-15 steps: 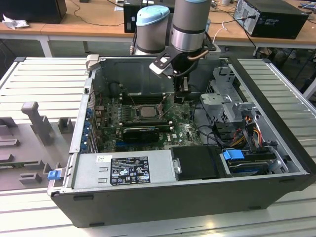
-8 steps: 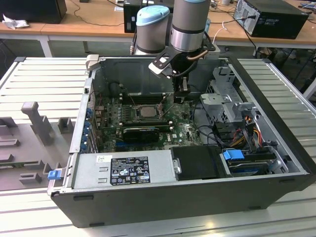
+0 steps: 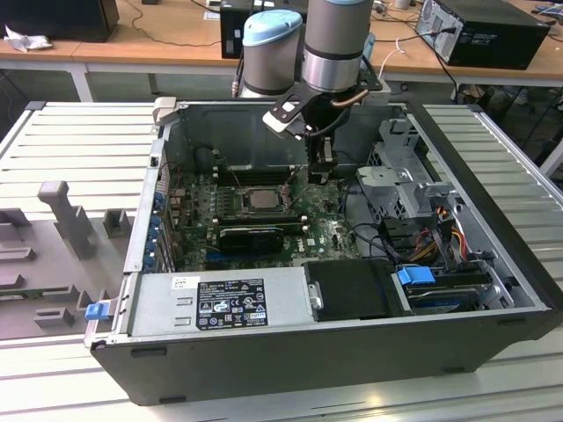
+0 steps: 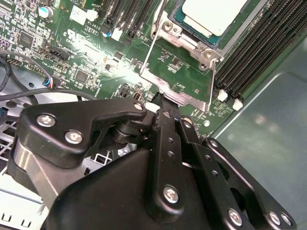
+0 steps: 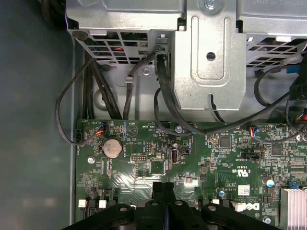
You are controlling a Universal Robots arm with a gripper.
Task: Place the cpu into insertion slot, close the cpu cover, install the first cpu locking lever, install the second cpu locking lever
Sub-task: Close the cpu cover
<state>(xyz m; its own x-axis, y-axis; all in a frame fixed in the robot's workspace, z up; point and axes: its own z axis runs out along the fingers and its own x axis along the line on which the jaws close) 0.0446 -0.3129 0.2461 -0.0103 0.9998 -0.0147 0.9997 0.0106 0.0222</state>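
Over the open computer case (image 3: 352,352), which is lying on its side on a slatted metal table (image 3: 70,141), the arm (image 3: 334,44) is standing nearly upright in the exterior view, its wrist pointing down into the case. The gripper (image 3: 322,174) is hanging just above the motherboard, a little to the exterior view's right of the cpu (image 3: 261,199), which is sitting flat in the insertion slot (image 3: 244,202). A grey power supply (image 3: 220,303) is lying along the near wall and a drive cage (image 3: 396,176) is standing to the exterior view's right.

Seen from the second wrist view, the cpu (image 4: 216,12) is showing its pale face inside the silvery rim of the insertion slot (image 4: 192,40). The cpu cover (image 4: 184,97) is lying swung open toward the gripper (image 4: 162,101), green board showing through its square cut-out. The black fingers are pressing together into one narrow tip that is meeting the cover's free edge; whether that edge is nipped between them I cannot tell. Long black memory slots (image 4: 259,52) are running beside the socket.

Across the first wrist view, the gripper (image 5: 163,188) is showing its fingers closed tight, one thin seam between them, above the motherboard (image 5: 192,153). A coin cell (image 5: 112,147) is sitting on the board, and black cables (image 5: 67,105) are looping beside the metal drive cage (image 5: 211,72)
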